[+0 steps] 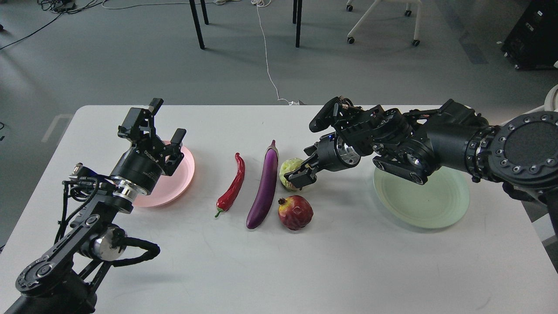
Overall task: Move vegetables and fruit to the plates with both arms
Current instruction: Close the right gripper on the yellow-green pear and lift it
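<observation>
The red chili pepper [232, 186], the purple eggplant [264, 185], the bumpy yellow-green fruit [288, 169] and the red pomegranate [295, 212] lie in a group at the table's middle. My right gripper [301, 174] is down at the yellow-green fruit, with a finger [298, 179] lying across its right front and covering part of it; its other finger shows behind, at the fruit's upper right. The pale green plate [429, 205] lies partly under my right arm. My left gripper [159, 127] is open and empty, held above the pale pink plate [176, 183].
The white table [305, 270] ends in its far edge just behind both grippers. Beyond it on the grey floor stand black table legs [197, 24], a white cable [267, 56] and a wheeled chair base [379, 22].
</observation>
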Available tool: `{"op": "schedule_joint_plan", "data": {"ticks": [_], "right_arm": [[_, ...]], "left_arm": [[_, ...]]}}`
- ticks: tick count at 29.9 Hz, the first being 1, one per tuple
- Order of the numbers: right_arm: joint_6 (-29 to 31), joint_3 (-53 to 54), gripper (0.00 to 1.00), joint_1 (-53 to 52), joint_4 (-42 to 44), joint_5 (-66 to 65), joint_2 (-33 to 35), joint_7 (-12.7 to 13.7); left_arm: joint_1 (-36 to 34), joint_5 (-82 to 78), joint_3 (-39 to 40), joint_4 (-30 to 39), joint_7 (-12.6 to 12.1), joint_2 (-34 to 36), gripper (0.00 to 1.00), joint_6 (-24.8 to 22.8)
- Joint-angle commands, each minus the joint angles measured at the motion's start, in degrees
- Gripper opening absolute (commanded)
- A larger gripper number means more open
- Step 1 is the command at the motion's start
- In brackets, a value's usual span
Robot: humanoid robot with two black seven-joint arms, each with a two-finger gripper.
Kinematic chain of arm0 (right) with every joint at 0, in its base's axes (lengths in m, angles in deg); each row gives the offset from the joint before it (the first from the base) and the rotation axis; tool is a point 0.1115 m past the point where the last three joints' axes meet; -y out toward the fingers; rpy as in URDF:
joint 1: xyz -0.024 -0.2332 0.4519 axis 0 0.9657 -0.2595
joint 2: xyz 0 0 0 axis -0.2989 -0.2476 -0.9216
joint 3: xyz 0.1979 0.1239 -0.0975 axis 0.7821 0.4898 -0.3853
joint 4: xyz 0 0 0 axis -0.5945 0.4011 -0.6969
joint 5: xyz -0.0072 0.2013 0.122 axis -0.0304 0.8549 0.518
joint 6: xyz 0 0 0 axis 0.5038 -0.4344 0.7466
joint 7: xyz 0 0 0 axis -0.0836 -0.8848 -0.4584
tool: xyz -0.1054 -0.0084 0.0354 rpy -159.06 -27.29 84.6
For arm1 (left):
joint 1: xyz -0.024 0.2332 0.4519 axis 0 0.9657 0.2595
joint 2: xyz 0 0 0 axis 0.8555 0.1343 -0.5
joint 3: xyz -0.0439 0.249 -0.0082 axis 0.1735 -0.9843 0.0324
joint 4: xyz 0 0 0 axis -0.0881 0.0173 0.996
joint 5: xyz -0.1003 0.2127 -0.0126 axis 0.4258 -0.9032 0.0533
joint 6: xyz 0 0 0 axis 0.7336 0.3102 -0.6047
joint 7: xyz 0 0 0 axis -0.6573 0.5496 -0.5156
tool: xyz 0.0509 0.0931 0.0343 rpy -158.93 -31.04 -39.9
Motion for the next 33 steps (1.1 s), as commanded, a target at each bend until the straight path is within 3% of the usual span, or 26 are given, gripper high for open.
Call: {"op": "schedule_joint_plan", "data": {"ticks": [1,18,24,28,30,33], "right_arm": [[-0.7,0.2,0.97,0.4,0.0,0.2,0.0,0.0],[-2.3,0.0,0.88,2.0,0.1,0.3,0.0,0.0],[-2.3,-0.2,0.62,2.2,0.0,0.3,0.0,0.0],[-2.2,-0.2,0.57,2.1,-0.1,0.3,0.0,0.0],[-2.1,-0.3,0.46,2.0,-0.1,0.3,0.0,0.0],[-2.0,-0.4,0.45,1.2,-0.6,0.2,0.0,0.0]], "left_arm": [[0.0,0.0,0.0,0.1,0.0,0.0,1.0,-0.1],[0.1,0.0,0.1,0.5,0.0,-0.1,1.0,-0.1],[0.1,0.0,0.1,0.5,0.0,-0.1,1.0,-0.1],[0.1,0.0,0.2,0.5,0.0,-0.1,1.0,0.0],[0.1,0.0,0.2,0.5,0.0,-0.1,1.0,0.0],[0.1,0.0,0.2,0.5,0.0,-0.1,1.0,0.0]]}}
